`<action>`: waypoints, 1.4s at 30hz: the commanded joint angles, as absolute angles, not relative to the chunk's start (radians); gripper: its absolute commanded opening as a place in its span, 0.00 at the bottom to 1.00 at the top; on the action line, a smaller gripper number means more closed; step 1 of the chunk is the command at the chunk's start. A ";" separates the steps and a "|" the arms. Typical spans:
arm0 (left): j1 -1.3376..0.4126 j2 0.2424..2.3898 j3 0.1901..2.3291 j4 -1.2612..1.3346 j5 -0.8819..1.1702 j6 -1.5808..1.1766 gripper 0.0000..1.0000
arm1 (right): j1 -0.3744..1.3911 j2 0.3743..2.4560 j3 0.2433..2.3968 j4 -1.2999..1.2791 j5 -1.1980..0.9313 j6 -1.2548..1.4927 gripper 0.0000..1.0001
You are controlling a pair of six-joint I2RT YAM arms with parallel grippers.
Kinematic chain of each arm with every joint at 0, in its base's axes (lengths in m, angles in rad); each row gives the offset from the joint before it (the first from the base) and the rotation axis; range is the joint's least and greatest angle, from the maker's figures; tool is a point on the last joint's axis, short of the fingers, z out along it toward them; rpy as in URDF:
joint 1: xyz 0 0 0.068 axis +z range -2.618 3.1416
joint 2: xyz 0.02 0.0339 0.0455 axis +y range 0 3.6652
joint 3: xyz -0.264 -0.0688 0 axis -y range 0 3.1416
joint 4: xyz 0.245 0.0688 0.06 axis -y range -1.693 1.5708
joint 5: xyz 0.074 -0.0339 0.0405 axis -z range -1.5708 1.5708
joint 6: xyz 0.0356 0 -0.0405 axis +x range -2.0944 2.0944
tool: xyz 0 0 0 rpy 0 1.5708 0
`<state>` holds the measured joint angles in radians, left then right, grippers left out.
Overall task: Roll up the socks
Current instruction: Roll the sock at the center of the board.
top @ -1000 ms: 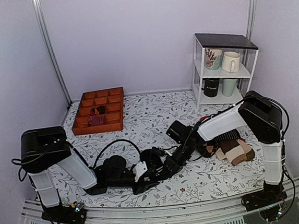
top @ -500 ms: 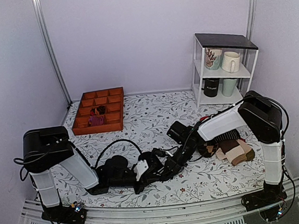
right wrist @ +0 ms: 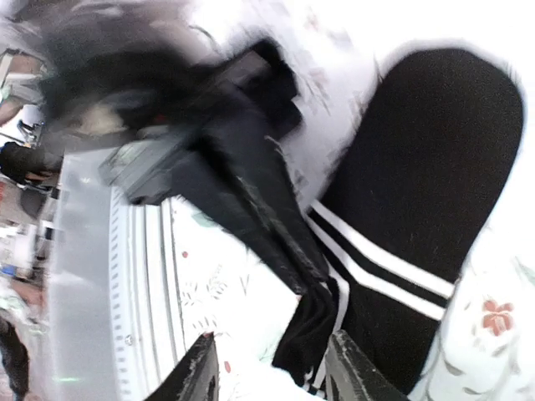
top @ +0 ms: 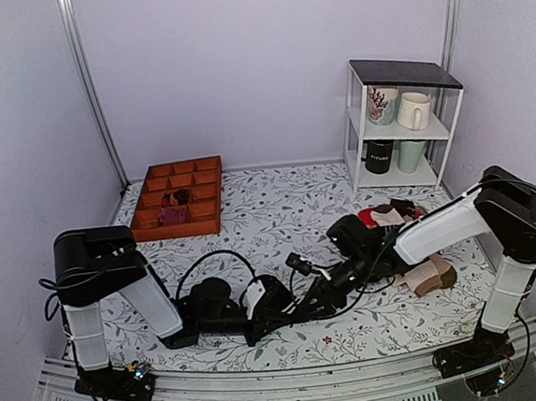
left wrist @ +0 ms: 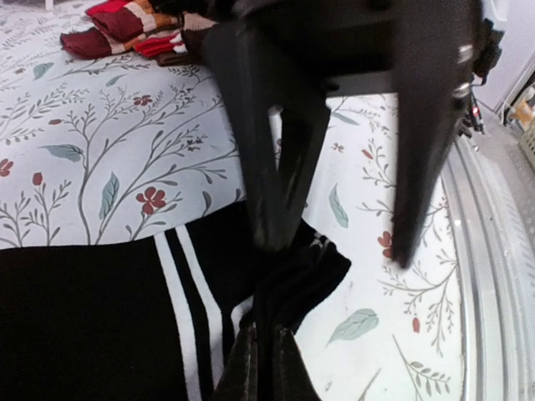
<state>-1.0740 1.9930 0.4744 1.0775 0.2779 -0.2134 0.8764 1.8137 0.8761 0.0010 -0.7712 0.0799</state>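
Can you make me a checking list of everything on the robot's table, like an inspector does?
Surface: flowery tablecloth, lying smooth.
Job's things: black socks with white stripes, mostly flat, not rolled yet.
Clutter: pile of other socks on the right; orange tray at the back left; white shelf holding mugs at the back right.
Grippers: left gripper shut, pinching the black socks' edge; right gripper open, one finger on each side of that same corner.
Cables: black cable looping on the tablecloth.
Surroundings: plain pale walls; metal rails at the table's edges.
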 commanded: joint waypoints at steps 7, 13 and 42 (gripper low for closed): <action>-1.053 2.065 0.386 0.923 0.365 -0.377 0.00 | 0.930 1.643 0.590 0.518 -0.582 -0.281 0.48; -1.053 2.097 0.387 0.910 0.381 -0.386 0.00 | 0.988 1.704 0.603 0.514 -0.545 -0.315 0.48; -1.054 2.137 0.397 0.898 0.385 -0.379 0.00 | 1.012 1.733 0.645 0.425 -0.444 -0.210 0.47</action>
<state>-1.0534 2.0327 0.4366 1.2175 0.3595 -0.3264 1.0073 1.7813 0.6479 0.4469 -0.4717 -0.2237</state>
